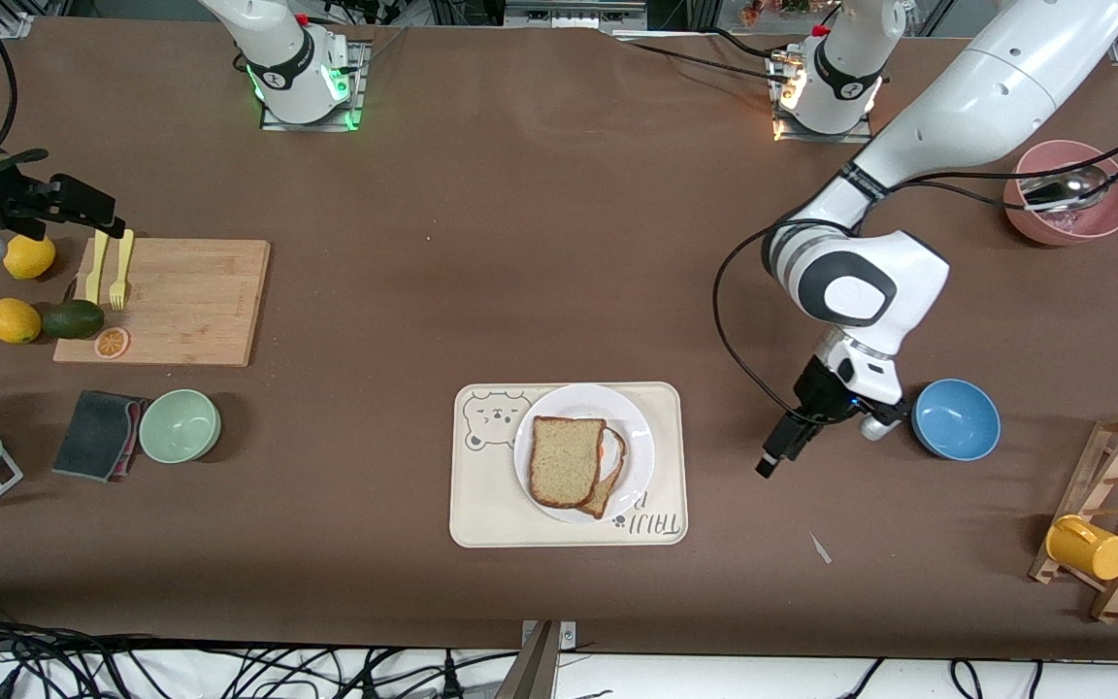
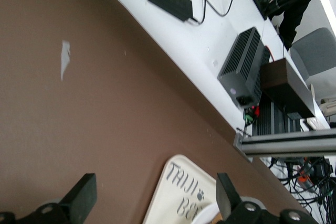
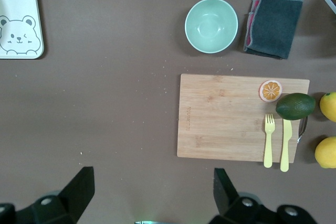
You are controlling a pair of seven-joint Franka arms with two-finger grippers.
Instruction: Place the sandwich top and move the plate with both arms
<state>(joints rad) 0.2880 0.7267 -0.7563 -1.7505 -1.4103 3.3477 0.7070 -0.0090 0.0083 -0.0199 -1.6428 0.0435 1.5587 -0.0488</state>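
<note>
The left gripper [image 1: 780,451] is hanging low over bare brown tabletop, between the cream rectangular bear-print tray [image 1: 481,505] and the round blue bowl [image 1: 956,418], with its 2 black fingers [image 2: 81,196] spread wide and nothing between them. In the left wrist view only the tray's printed corner is showing past them.

The plain light-brown bread slice with a darker crust [image 1: 566,460] is lying on the round white glossy plate [image 1: 637,437], which is sitting on that tray toward the right arm's end from this gripper. The slice is covering a darker slice [image 1: 611,478] whose edge is peeking out beneath it, so the sandwich-top step looks done and neither gripper is moving the plate now.

The right gripper [image 3: 149,195] is waiting high above the wooden cutting board [image 3: 226,121], its fingers wide apart and empty too.

Judging from this, the left gripper appears to be drawing away from the plate toward the blue bowl, while the right one is staying over the cutting board.
</note>
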